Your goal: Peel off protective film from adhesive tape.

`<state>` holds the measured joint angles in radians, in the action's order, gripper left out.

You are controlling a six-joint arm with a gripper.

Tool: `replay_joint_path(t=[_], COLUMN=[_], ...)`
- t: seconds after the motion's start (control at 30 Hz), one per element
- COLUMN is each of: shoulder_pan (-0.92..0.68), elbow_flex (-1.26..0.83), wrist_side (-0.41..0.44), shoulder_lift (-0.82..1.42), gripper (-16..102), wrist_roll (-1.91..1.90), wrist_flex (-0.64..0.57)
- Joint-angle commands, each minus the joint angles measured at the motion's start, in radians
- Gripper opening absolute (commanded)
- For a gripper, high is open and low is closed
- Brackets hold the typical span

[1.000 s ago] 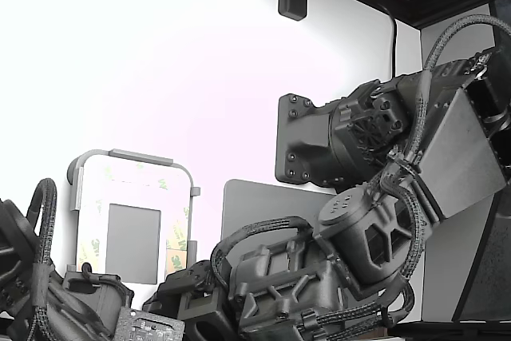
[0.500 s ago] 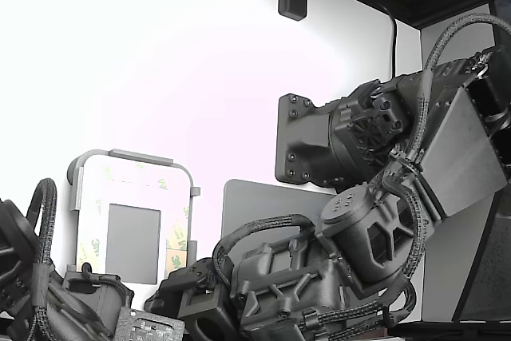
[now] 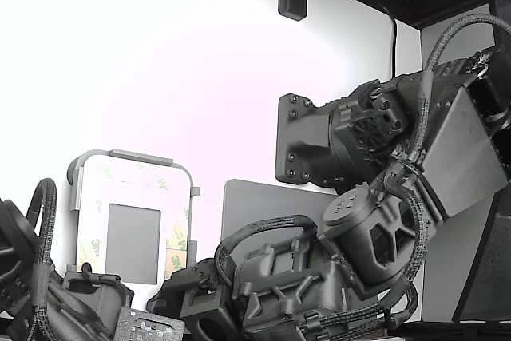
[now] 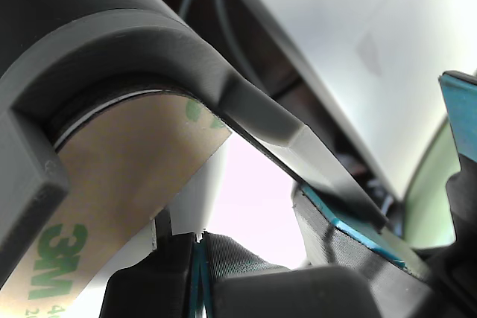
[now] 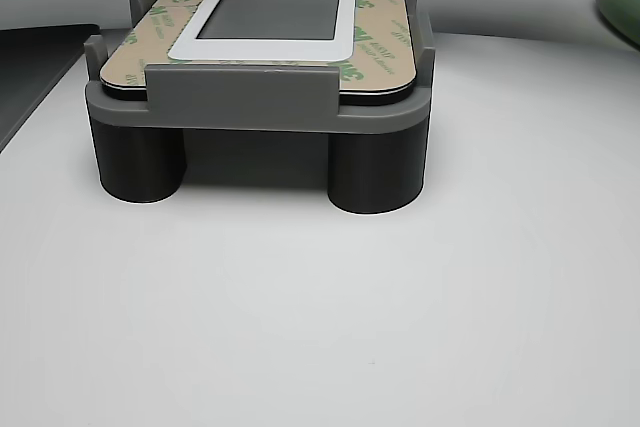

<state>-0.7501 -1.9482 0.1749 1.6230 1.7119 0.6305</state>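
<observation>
Protective film (image 4: 112, 184) just beside fingers (image 4: 350, 236), possibly touching; fingers' spread unclear

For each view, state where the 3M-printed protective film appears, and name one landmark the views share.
Exterior view: protective film around the grey square, lower on the exterior view's left.
Wrist view: close up, a tan strip under a curved grey edge.
Other view: framing the square, upper centre.
Shared landmark: the grey holder.
</observation>
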Motion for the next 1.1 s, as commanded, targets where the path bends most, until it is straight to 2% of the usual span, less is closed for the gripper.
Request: replay_joint_path(t=[0.0, 1.07], shoulder_pan=[0.006, -0.003], elbow_flex=[0.021, -0.006], wrist_side=[-0.002, -0.005], shoulder_lift=[0.031, 0.054], gripper=[-11, -11], wrist_roll=[0.000, -0.008], wrist_flex=[-0.002, -0.011])
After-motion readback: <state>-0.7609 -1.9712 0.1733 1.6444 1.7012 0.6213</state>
